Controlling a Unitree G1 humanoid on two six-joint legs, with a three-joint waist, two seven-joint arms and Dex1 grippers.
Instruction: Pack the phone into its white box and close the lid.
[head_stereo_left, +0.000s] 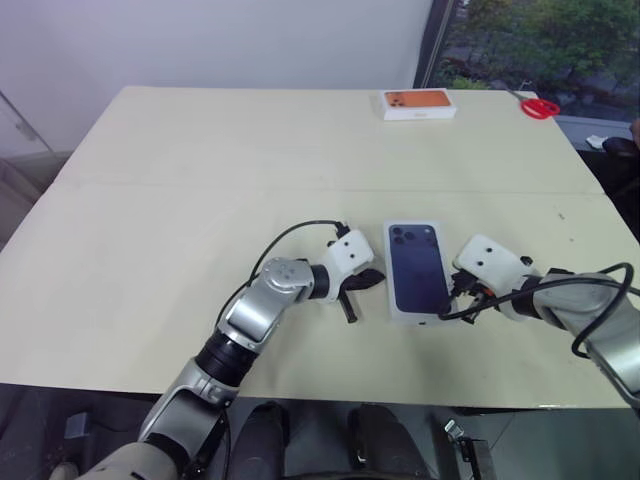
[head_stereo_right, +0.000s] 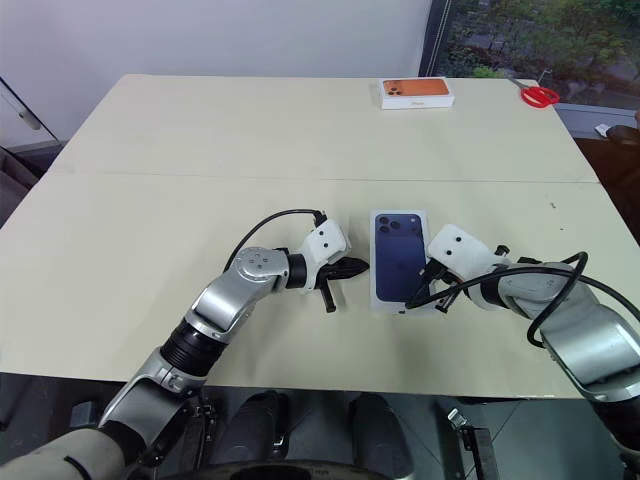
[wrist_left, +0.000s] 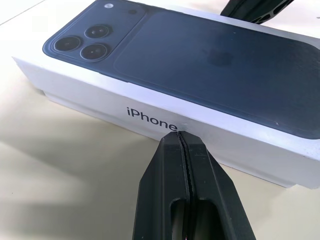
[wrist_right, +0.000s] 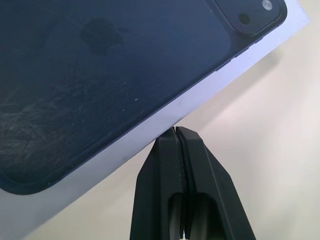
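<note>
The lid, white with a dark blue phone picture on top, sits closed over the white box on the table's near middle. A thin strip of the white box shows under the lid's side wall. The phone is hidden. My left gripper is shut, its tips touching the lid's left side wall by the printed lettering. My right gripper is shut too, with its tips against the lid's right edge. Neither gripper holds anything.
An orange-topped white box lies at the far edge of the cream table. Red scissors rest at the far right corner. A cable loops over each wrist.
</note>
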